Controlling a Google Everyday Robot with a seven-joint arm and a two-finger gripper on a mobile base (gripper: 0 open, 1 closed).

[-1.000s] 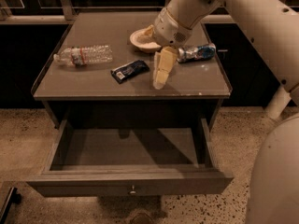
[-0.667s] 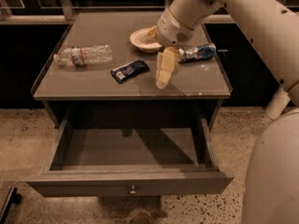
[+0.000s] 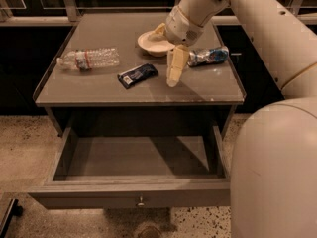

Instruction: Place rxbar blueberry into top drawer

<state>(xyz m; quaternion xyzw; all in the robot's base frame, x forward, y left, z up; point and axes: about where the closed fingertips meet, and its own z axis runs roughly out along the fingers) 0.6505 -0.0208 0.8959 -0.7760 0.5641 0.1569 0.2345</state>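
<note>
1. Camera view, hidden or cut off: right side of the white bowl (image 3: 151,42) covered by the wrist of the arm (image 3: 257,19); arm itself cut off by the top edge; left end of the silver-and-blue can (image 3: 209,56) tucked behind the gripper (image 3: 173,76); right front corner of the top drawer (image 3: 124,196) blocked by the robot's pale body (image 3: 277,172) in the foreground; drawer floor partly in shadow.
2. Gripper: hanging downward over the table (image 3: 99,90), tip close to the surface, just right of the rxbar blueberry (image 3: 137,75) and apart from it; spread wide open; holding nothing that shows.
3. Rxbar blueberry: lying flat on the table top, between the clear water bottle (image 3: 89,59) and the gripper; long axis on a diagonal, near end toward the lower left, far end toward the upper right.
4. Top drawer: pulled open below the table top, small round knob (image 3: 140,201) at the middle of its front panel.
5. Writing: white patches on the dark blue wrapper, too small to read; red-and-white band on the bottle, likewise unreadable; no legible brand on the can
</note>
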